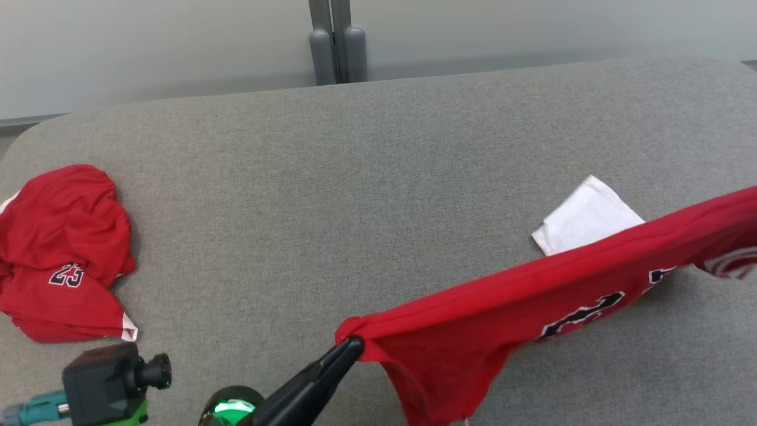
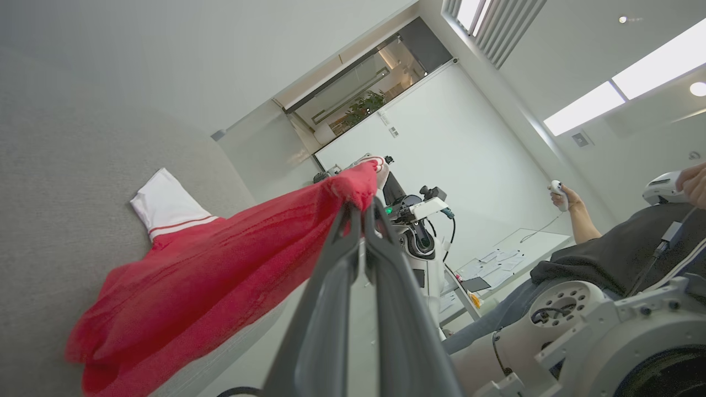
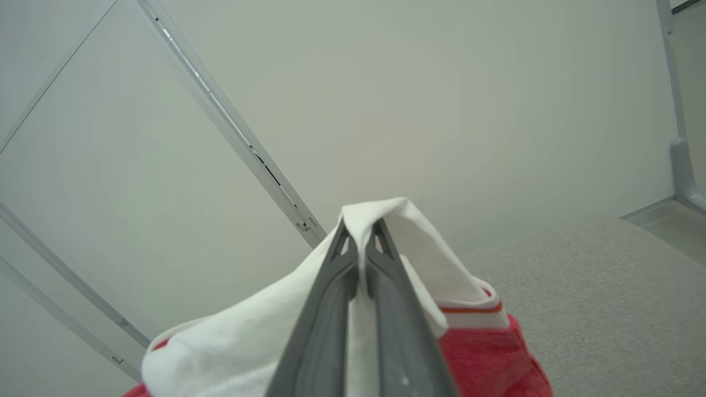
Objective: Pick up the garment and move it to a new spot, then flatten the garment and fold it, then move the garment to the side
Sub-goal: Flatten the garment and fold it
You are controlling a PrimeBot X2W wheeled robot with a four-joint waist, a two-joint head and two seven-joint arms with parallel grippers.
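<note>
Left gripper [image 1: 353,344] is pinching one end of the red shirt [image 1: 532,296] above the grey cushion [image 1: 331,177].
Its fingers are pressing together on red cloth, while the right gripper [image 3: 361,229] is clamping a white sleeve [image 3: 419,242]. The shirt is hanging stretched over the cushion's right side. Its other sleeve [image 1: 585,216] is resting on the cushion, and a second red shirt [image 1: 59,254] is lying crumpled at the left.
</note>
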